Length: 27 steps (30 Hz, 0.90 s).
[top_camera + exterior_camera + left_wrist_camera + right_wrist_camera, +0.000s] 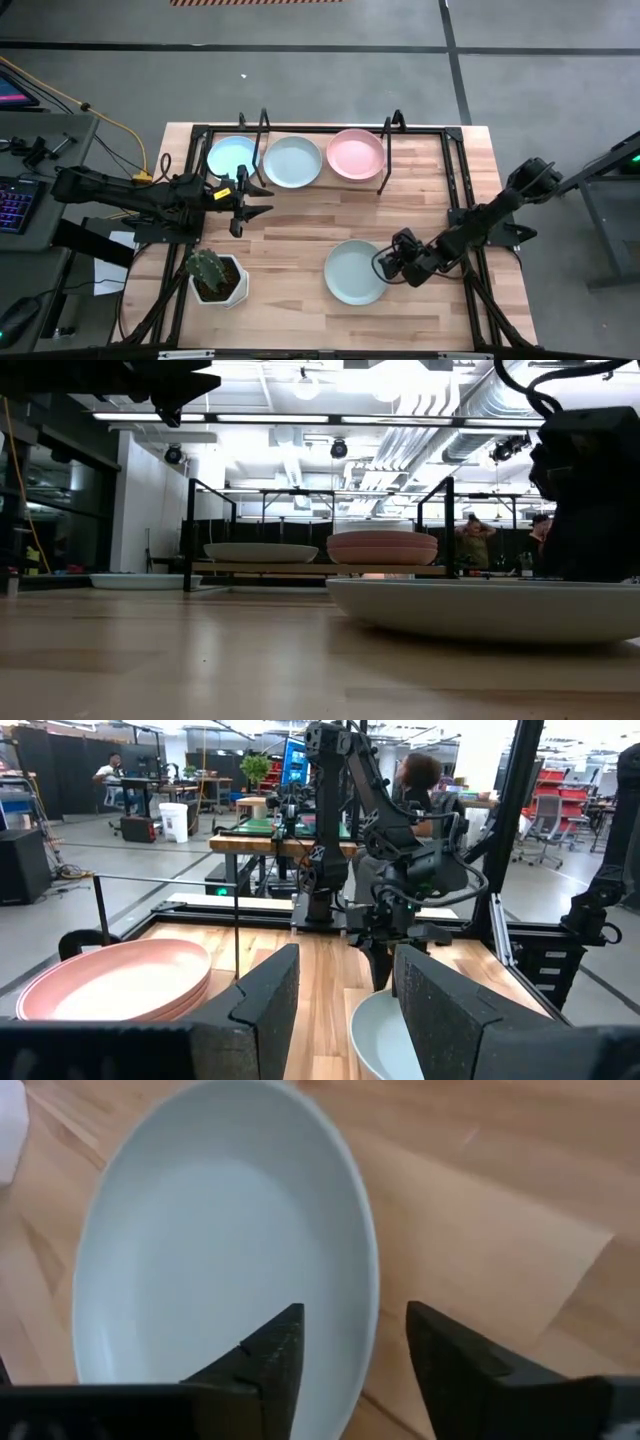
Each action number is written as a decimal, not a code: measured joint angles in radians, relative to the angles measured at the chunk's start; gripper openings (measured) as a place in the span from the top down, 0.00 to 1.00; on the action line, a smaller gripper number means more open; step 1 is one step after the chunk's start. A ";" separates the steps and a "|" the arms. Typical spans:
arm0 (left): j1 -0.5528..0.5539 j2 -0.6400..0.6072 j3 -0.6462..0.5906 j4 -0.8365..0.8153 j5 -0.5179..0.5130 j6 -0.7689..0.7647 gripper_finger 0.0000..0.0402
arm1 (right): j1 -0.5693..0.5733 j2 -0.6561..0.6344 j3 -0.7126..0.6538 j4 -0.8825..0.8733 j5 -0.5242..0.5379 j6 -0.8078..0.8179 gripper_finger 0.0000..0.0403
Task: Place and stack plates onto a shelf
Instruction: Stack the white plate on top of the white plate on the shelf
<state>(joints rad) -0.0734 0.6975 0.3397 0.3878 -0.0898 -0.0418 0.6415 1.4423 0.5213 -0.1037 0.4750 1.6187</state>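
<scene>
A pale mint plate (pixel 354 272) lies flat on the table near the front. My right gripper (pixel 350 1355) slants down at its right rim (pixel 372 1295), open, one finger over the plate's inside and one outside it; I see no touch. The wood shelf (pixel 300 569) at the far side carries another mint plate (pixel 292 161) and stacked pink plates (pixel 355 153). A light blue plate (pixel 232 155) rests on the table just left of the shelf. My left gripper (pixel 258 203) hovers open and level in front of the shelf, with nothing between its fingers.
A white pot with a cactus (pixel 215 275) stands at the front left. A black tube frame (pixel 452 180) runs around the table's edges. Bare wood lies between the shelf and the near plate. People (pixel 475 538) show in the room beyond.
</scene>
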 joint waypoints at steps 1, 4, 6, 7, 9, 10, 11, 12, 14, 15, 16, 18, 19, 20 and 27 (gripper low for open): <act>0.000 0.000 0.000 0.000 0.000 0.000 0.62 | 0.000 0.016 0.000 0.017 -0.011 0.004 0.62; 0.000 0.000 0.000 0.000 0.000 0.000 0.62 | -0.007 0.063 0.000 0.066 -0.044 0.008 0.66; 0.000 0.000 0.000 -0.001 0.000 0.000 0.62 | -0.013 0.085 0.000 0.091 -0.047 0.024 0.69; 0.000 0.000 0.000 -0.001 0.000 0.000 0.62 | -0.014 0.092 0.000 0.102 -0.047 0.025 0.71; 0.000 0.000 0.000 -0.001 0.000 0.000 0.62 | -0.015 0.097 0.000 0.109 -0.048 0.026 0.76; 0.000 0.000 0.000 -0.001 0.000 0.000 0.62 | -0.015 0.097 0.000 0.109 -0.052 0.030 0.80; 0.000 0.000 0.000 -0.001 0.000 0.000 0.62 | -0.015 0.097 0.000 0.108 -0.057 0.035 0.85; 0.000 0.000 0.000 0.000 0.000 0.000 0.62 | -0.016 0.095 0.000 0.107 -0.061 0.041 0.90; 0.000 0.000 0.000 0.001 0.000 0.000 0.62 | -0.016 0.089 0.000 0.118 -0.064 0.042 0.97; 0.000 0.000 0.000 0.001 0.000 0.000 0.62 | -0.015 0.086 0.000 0.138 -0.064 0.046 0.98; 0.000 0.000 0.000 0.001 0.000 0.000 0.62 | -0.019 0.082 0.000 0.152 -0.059 0.049 0.97; 0.000 0.000 0.000 0.003 0.000 0.002 0.62 | -0.030 0.078 0.000 0.201 -0.057 0.030 0.99; 0.000 0.000 0.000 0.004 0.000 0.005 0.62 | -0.039 0.078 0.000 0.234 -0.054 0.009 0.99; 0.000 0.000 0.000 0.005 0.000 0.009 0.62 | -0.048 0.078 0.000 0.274 -0.050 -0.011 0.99; 0.000 0.000 0.000 0.012 0.000 0.010 0.62 | -0.140 0.078 0.000 0.520 -0.048 -0.215 1.00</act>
<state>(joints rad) -0.0734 0.6973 0.3397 0.3996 -0.0898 -0.0322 0.5011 1.5200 0.5217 0.4164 0.4270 1.4033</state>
